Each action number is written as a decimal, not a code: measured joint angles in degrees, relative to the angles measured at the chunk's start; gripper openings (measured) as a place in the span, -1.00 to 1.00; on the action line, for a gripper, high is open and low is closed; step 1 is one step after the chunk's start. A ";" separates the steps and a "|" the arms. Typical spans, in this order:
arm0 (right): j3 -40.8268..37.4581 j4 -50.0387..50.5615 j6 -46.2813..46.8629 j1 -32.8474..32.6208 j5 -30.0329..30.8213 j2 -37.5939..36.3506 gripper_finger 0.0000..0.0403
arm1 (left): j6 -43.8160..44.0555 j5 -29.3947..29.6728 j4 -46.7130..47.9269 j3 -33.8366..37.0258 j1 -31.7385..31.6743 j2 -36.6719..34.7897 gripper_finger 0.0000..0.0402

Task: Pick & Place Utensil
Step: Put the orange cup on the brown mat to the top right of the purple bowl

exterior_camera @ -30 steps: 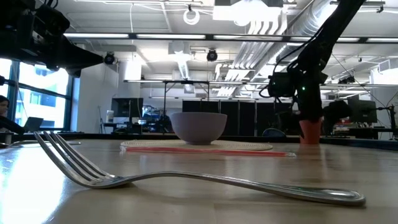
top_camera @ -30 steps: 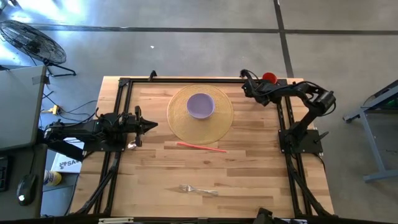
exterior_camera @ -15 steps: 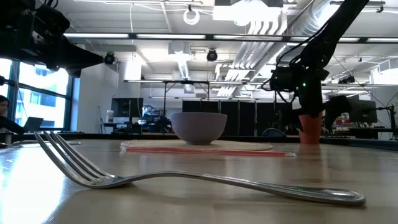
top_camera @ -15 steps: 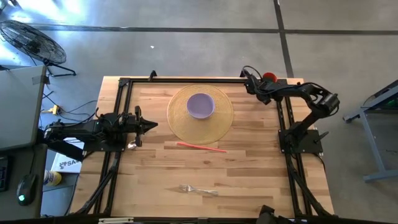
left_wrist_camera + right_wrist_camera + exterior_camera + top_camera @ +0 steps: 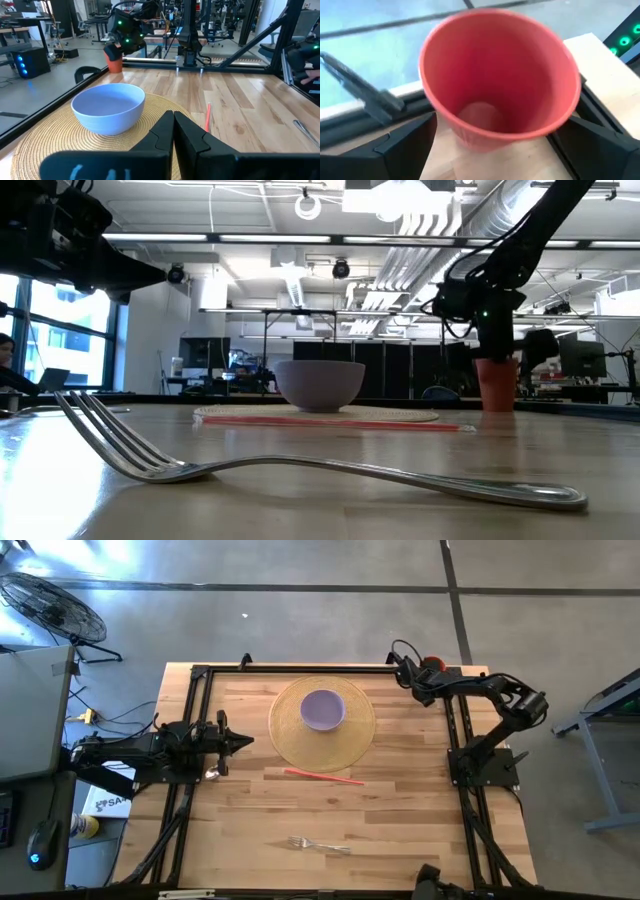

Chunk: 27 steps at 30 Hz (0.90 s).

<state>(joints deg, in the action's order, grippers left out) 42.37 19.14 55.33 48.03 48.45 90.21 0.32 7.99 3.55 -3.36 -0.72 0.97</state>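
The small silver fork [image 5: 318, 844] lies flat on the wood near the table's near edge, with its tines toward the left; it is large in the low view [image 5: 300, 465] and no gripper touches it. My left gripper [image 5: 243, 742] is shut and waits at the left side, far from the fork; its shut fingertips [image 5: 173, 119] point across the table. My right gripper [image 5: 405, 666] is open and hovers just above a red cup [image 5: 500, 80] at the far right corner. Its two fingers stand apart on either side of the cup without touching it.
A purple bowl [image 5: 323, 709] stands on a round woven mat [image 5: 290, 745] at the far middle. A thin red-pink straw [image 5: 323, 776] lies between the mat and the fork. Black frame rails [image 5: 190, 790] run along both sides. Bare wood surrounds the fork.
My right gripper has risen and shifted toward the table's far edge, from in front of the red cup's upper part to a spot above it. The cup has stayed in place and now shows whole in the low view.
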 joint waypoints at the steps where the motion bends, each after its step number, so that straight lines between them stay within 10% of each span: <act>1: 0.00 -0.53 -0.02 0.00 1.02 0.00 0.98 | 0.00 0.00 0.00 0.00 -0.01 0.00 -0.96; 27: 0.00 -2.79 3.74 -0.04 7.86 0.00 0.95 | 0.00 0.00 0.00 0.00 0.01 0.02 -0.96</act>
<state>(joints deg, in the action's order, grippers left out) 42.37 16.35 59.06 47.99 56.31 90.21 0.32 7.99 3.55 -3.36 -0.71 0.99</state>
